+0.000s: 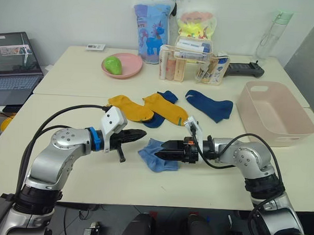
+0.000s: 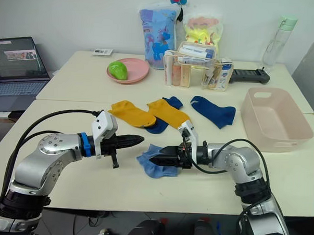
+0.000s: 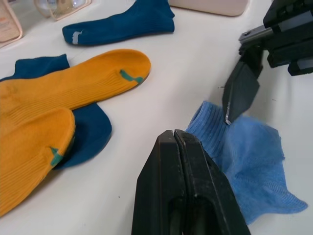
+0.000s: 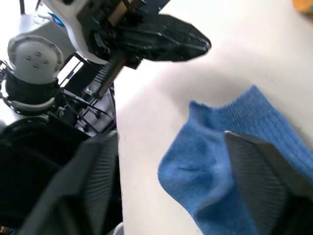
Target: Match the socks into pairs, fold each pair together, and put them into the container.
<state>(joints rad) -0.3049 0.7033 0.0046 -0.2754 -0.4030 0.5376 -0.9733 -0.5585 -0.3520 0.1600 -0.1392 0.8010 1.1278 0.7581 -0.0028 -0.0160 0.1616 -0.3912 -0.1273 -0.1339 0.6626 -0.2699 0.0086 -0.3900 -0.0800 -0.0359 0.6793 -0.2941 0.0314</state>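
Socks still lie loose on the surface (image 1: 81, 176), and none has reached the container, so the job looks barely begun. Nearest the robot, the light blue socks (image 1: 156, 155) sit in a crumpled heap; whether that is one sock or two stacked I cannot tell for sure, but it seems to be the pair in hand. The right hand (image 1: 164, 148) hovers right over this heap with its two fingers spread wide, one over the blue knit and one off its edge, gripping nothing yet. The left hand (image 1: 138, 134) points at the same heap from the other side, just short of it, with its fingers pressed together and empty. A little farther back are the two yellow socks (image 1: 130, 107), lying side by side and partly overlapping, and under them one navy sock (image 1: 161, 115) shows at both ends. The second navy sock (image 1: 209, 105) lies flat by itself, apart from its mate and closer to the container. So the yellow ones are near each other but unfolded, and the navy ones are not yet brought together. Beyond them on the robot's right, the container (image 1: 266, 116) stands open and bare inside. By my reading, all three pairs remain to be folded and put in, beginning with the blue. At the far edge stand a pink plate (image 1: 129, 60) and an organiser box (image 1: 193, 62), not needed here.
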